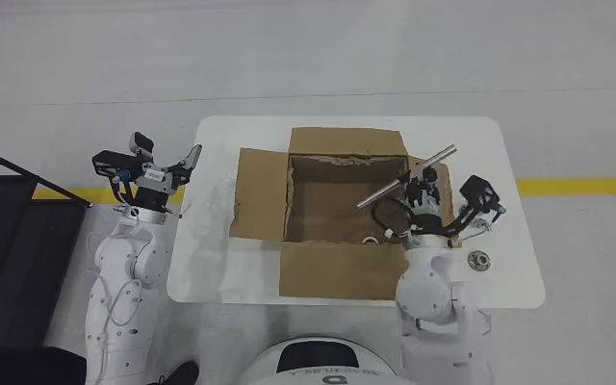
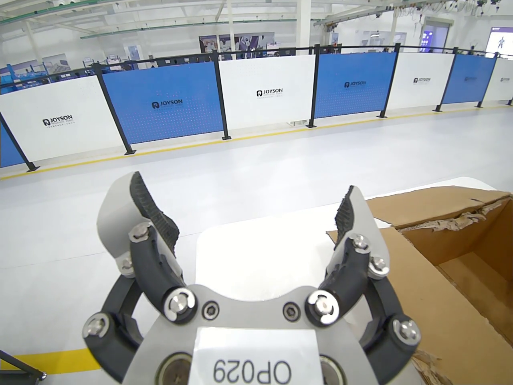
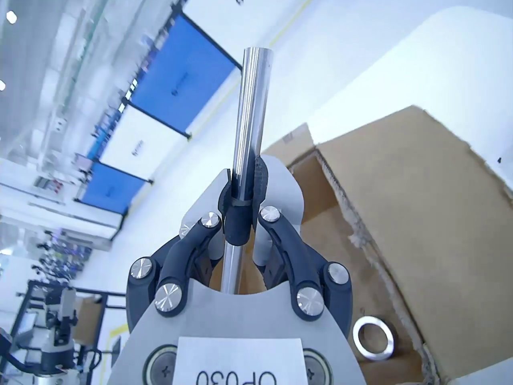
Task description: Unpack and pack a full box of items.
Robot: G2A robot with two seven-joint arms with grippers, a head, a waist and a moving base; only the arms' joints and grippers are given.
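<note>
An open cardboard box sits in the middle of the white table, flaps folded outward. My right gripper hangs over the box's right side, shut on a shiny metal rod that slants across the box's right wall. In the right wrist view the rod sticks out past the right gripper. A metal ring lies on cardboard below it. My left gripper is at the table's left edge, away from the box. In the left wrist view the left gripper is open and holds nothing.
Another metal ring rests on the table right of the box, near the right arm. A black frame stands on the floor left of the table. Bare tabletop lies between the left arm and the box.
</note>
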